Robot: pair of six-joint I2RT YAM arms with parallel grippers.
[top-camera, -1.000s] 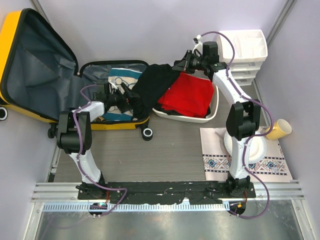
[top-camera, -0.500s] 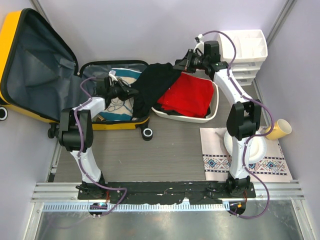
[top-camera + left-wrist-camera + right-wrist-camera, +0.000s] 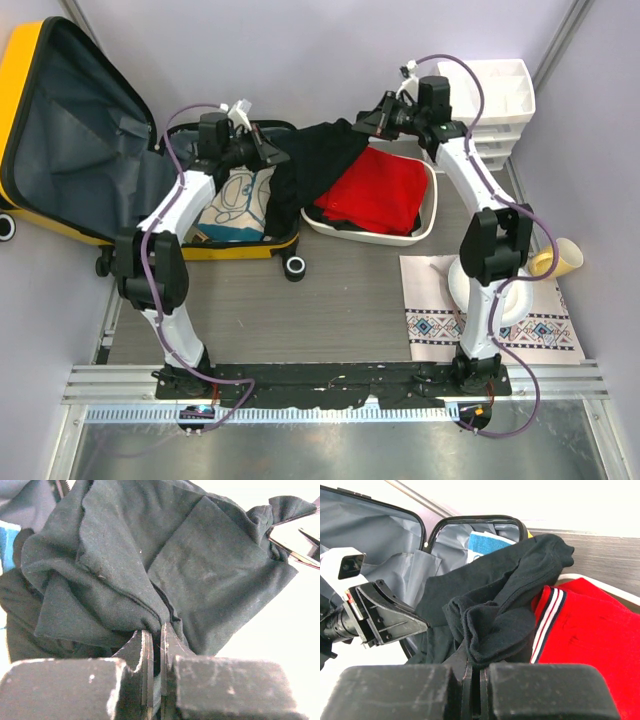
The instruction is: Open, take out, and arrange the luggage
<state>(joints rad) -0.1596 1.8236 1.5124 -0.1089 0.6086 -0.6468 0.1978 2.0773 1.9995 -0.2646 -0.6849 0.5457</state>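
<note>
Your left pincer [image 3: 154,635] just clamped the black garment [image 3: 200,570]; right pincer [image 3: 475,666] pinches its other end. Lift it off the luggage [image 3: 80,140].

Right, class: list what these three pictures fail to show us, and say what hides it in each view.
Top view: the yellow suitcase lid is cut off by the left edge.
Top view: the right arm covers most of the white dish on the patterned mat.
Left wrist view: the black garment fills the middle of the frame, hiding some of the suitcase's contents.

Left hand [image 3: 155,631] now on black garment [image 3: 200,570]
</note>
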